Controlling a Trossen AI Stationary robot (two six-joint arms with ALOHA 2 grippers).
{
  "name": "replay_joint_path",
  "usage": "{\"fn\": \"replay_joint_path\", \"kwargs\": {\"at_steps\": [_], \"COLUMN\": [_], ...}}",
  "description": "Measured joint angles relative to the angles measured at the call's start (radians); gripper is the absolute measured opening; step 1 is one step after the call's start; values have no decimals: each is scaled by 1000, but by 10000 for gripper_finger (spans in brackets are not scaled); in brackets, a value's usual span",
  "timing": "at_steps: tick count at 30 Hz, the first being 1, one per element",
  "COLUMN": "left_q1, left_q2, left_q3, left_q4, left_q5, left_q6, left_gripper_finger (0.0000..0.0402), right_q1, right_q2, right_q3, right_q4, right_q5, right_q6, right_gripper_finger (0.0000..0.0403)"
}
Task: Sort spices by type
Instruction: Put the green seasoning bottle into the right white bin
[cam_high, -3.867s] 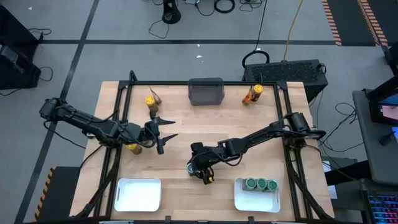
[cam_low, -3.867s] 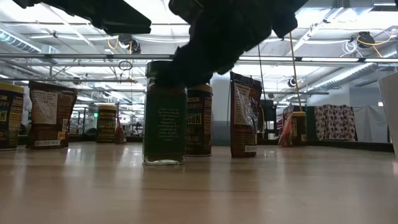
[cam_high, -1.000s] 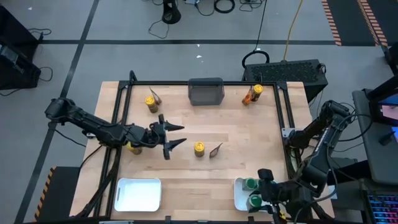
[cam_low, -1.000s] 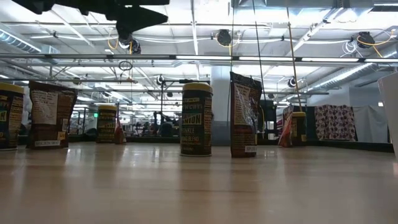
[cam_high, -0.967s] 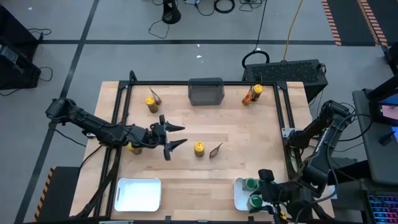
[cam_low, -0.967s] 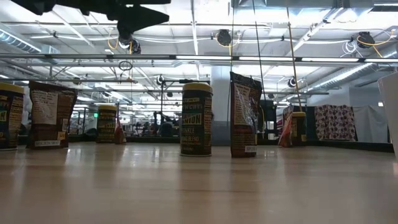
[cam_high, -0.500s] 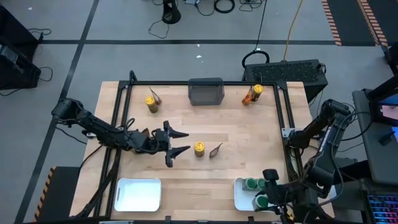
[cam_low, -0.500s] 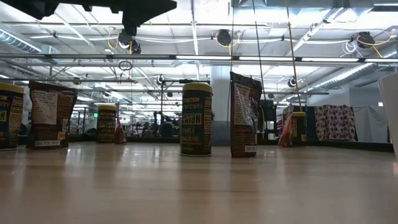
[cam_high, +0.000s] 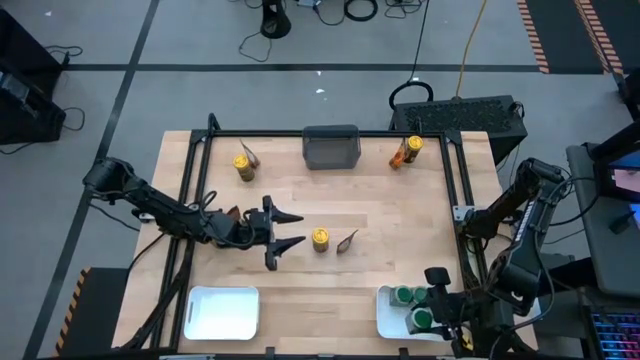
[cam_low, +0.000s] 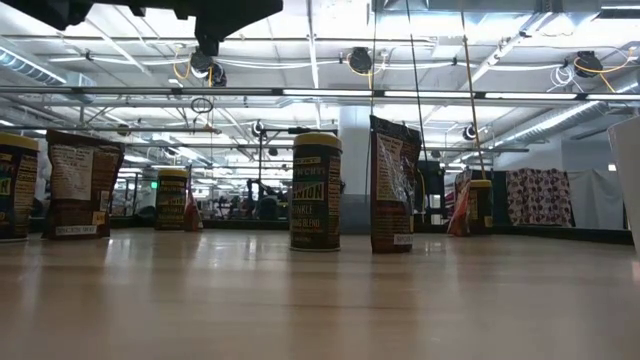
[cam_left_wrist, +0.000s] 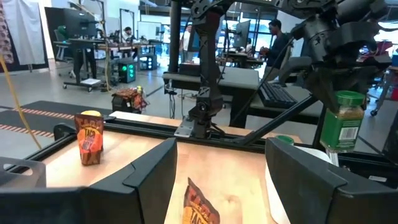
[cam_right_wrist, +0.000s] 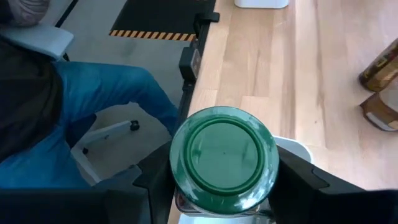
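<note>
At the table's left edge, a brown packet (cam_high: 231, 212) lies partly under the left arm. Toward the far left corner, a yellow-lidded jar (cam_high: 243, 165) stands with a second packet (cam_high: 251, 153) just beside it.

The left gripper (cam_high: 283, 234) is positioned over the table's middle left, above the wood. Its fingers (cam_high: 287, 216) are spread wide and hold nothing. The nearest spices lie just to the right of its fingertips: a yellow-lidded jar at the table centre (cam_high: 320, 238), with a pointed packet (cam_high: 347, 241) next to it on the far side from the gripper. In the left wrist view that packet (cam_left_wrist: 200, 208) lies between the two open fingers, ahead of them and not touched.

An empty white tray (cam_high: 222, 312) sits at the near edge, left of centre. A dark grey bin (cam_high: 331, 146) stands at the far edge, centre.

Toward the far right corner, another yellow-lidded jar (cam_high: 412, 146) stands touching an orange packet (cam_high: 399, 157).

The right tray (cam_high: 384, 318) sits at the near right and contains green-lidded jars (cam_high: 402, 295). The right gripper (cam_high: 430, 318) hangs over this tray, closed on a green-lidded jar (cam_right_wrist: 224, 158); the fingers clamp the jar on both sides. In the left wrist view the jar hangs above the tray.
</note>
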Motion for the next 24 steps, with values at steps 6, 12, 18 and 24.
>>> {"fn": "replay_joint_path", "kwargs": {"at_steps": [6, 12, 18, 24], "left_q1": [0, 0, 0, 1], "left_q2": [0, 0, 0, 0], "left_q3": [0, 0, 0, 0], "left_q4": [0, 0, 0, 0], "left_q5": [0, 0, 0, 0], "left_q6": [3, 3, 3, 4], "left_gripper_finger": [248, 248, 248, 248], "right_q1": [0, 0, 0, 7], "right_q2": [0, 0, 0, 13], "right_q3": [0, 0, 0, -1], "right_q4": [-2, -2, -2, -7], "right_q5": [2, 2, 3, 48], "right_q6": [0, 0, 20, 26], "right_gripper_finger": [190, 187, 190, 188]}}
